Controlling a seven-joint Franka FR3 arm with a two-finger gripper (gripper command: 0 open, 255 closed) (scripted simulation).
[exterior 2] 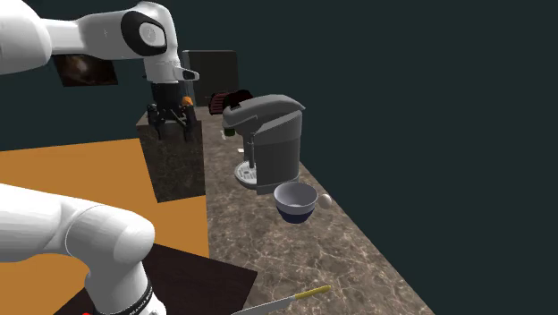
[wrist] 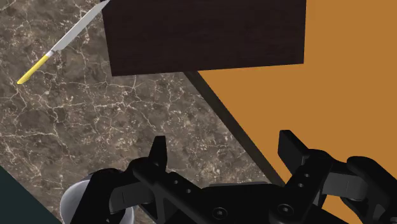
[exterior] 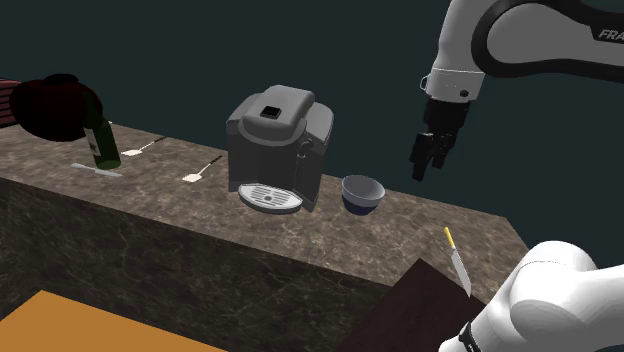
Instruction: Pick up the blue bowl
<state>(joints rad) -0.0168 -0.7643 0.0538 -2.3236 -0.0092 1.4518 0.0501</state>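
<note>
Blue bowl (exterior: 362,192) sits upright on counter (exterior: 410,215), just beside coffee machine (exterior: 278,148). End effector (exterior: 425,163) hangs above it, off to the shoulder view's right, fingers apart and empty. Risks: an off-centre descent clips the rim and skids the bowl into the machine; the curved wall may slip.

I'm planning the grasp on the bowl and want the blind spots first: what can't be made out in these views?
Bowl: wrist view, mostly behind the jaws and cut by the edge.
Knife tip: wrist view, lost at the dark stand and the edge.
Bottle top: shoulder view, lost against a dark red thing.
</note>
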